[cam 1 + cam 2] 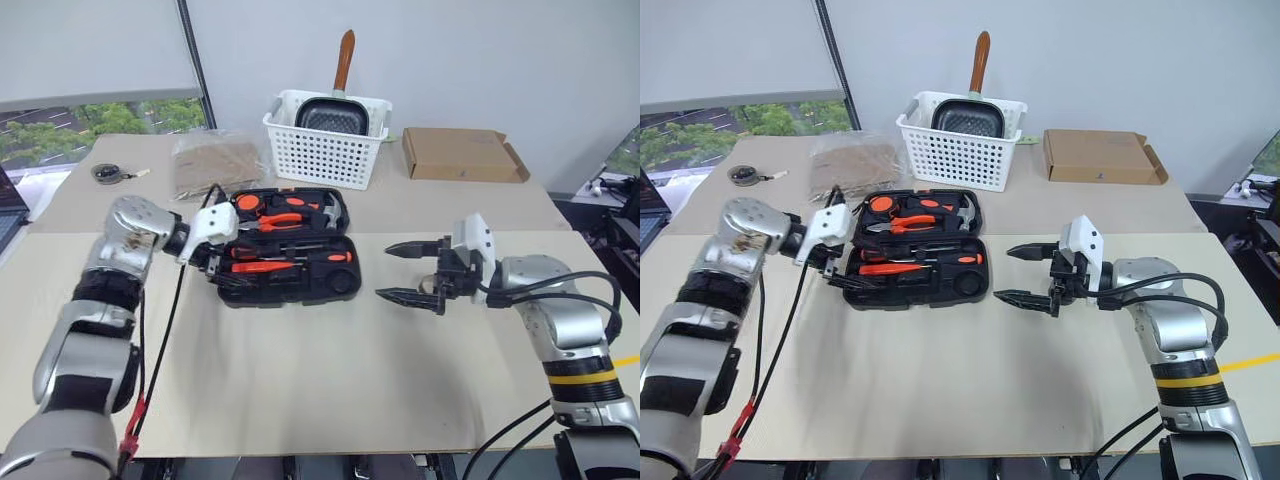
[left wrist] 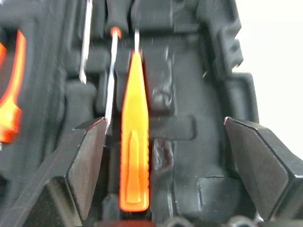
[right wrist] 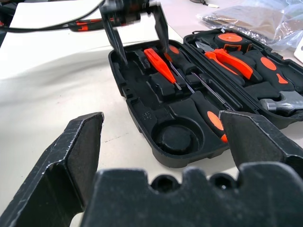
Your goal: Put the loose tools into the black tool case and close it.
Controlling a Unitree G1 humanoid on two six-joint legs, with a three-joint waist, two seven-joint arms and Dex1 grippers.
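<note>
The black tool case (image 1: pixel 345 282) lies open in the middle of the table, its lid half at the back holding pliers and a hammer. Two orange-and-black screwdrivers (image 1: pixel 292 257) rest in the front half. My left gripper (image 1: pixel 224 277) hangs open just above the case's left end. The thin orange-handled pointed tool (image 2: pixel 135 142) lies in a recess below, between the spread fingers (image 2: pixel 85 161) and touching neither. My right gripper (image 1: pixel 404 271) is open and empty, to the right of the case and pointing at it. A small greyish ring (image 1: pixel 106 173) sits on the table at the far back left.
A white slotted basket (image 1: pixel 325 150) with a wooden-handled frying pan stands behind the case. A flat cardboard box (image 1: pixel 460 155) lies at the back right. A clear bag of brown material (image 1: pixel 215 165) lies at the back left. A black cable (image 1: pixel 165 340) hangs from my left arm.
</note>
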